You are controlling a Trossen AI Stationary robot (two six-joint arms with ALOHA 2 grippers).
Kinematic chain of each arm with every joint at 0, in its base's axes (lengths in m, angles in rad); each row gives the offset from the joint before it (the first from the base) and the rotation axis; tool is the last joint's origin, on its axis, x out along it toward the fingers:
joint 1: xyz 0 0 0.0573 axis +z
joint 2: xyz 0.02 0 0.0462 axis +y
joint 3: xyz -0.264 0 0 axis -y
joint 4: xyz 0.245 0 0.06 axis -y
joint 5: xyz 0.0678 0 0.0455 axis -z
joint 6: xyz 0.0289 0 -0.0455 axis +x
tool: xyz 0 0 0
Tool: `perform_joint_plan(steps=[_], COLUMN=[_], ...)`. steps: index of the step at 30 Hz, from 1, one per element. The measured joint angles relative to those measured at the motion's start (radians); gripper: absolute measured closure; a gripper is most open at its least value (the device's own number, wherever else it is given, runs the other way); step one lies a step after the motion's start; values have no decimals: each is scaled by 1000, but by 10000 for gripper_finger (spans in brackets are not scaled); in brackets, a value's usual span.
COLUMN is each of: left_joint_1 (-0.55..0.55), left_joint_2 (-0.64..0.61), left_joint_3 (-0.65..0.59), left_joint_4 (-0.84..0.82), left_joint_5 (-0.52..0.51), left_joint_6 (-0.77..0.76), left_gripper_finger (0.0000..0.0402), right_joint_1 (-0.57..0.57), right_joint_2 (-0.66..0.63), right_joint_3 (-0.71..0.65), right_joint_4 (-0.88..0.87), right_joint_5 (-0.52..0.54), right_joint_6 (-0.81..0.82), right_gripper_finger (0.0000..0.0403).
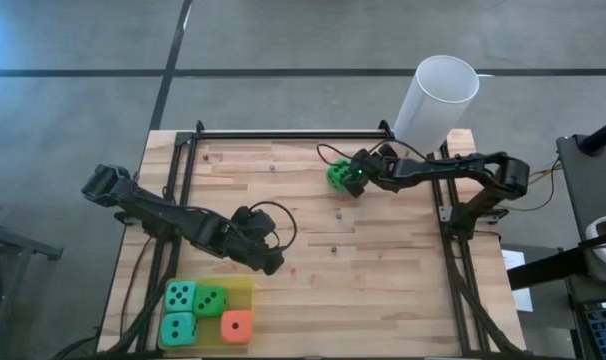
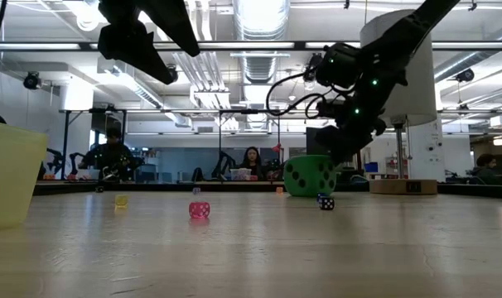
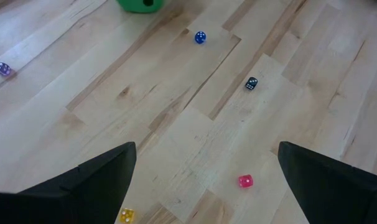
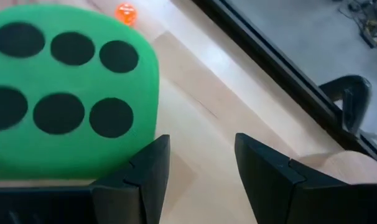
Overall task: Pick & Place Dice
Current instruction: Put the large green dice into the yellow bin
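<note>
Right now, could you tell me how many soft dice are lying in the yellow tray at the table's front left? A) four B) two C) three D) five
A: the high view shows two teal dice, one green die and one orange-red die in the yellow tray; the other green die lies by the right gripper.

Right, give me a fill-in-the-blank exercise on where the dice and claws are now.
1. The yellow tray holds ____ dice.
2. The lone green die beside the right claw lies on the bare ____.
3. In the right wrist view, that die's facing side shows ____ black pips.
4. The only die in the tray that is neither teal nor green is ____.

Missing words: four; table; six; orange-red
</note>
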Motion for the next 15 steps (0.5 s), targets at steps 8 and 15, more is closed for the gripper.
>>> perform_joint_plan(steps=[8,15], left_joint_1=[0,0], left_joint_2=[0,0], left_joint_3=[0,0], left_joint_4=[0,0], left_joint_5=[0,0], left_joint_6=[0,-1], left_gripper_finger=[6,6], right_joint_1=[4,32], right_joint_2=[1,2], right_joint_3=[5,2], right_joint_4=[69,151], right_joint_5=[-134,-228], right_joint_6=[-82,-147], right_gripper_finger=[223,223])
